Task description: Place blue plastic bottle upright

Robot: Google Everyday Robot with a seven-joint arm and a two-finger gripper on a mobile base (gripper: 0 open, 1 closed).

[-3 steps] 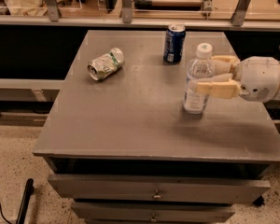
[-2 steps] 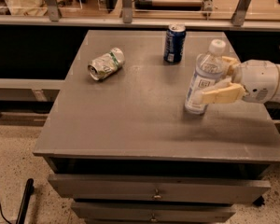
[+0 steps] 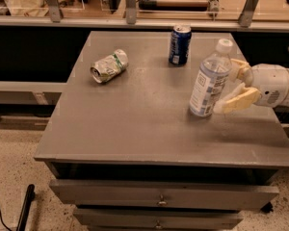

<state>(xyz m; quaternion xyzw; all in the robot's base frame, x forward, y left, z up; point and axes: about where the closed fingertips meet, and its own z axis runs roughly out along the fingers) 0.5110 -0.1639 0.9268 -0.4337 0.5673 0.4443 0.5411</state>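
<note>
Blue plastic bottle [image 3: 209,83] aslant on table [image 3: 135,124], tool [image 3: 228,87] just beside

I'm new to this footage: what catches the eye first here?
The bottle stands tilted at the right side of the table, with the gripper close beside it. Farther back a blue can stands upright, and a crushed can lies on its side at back left.
</note>
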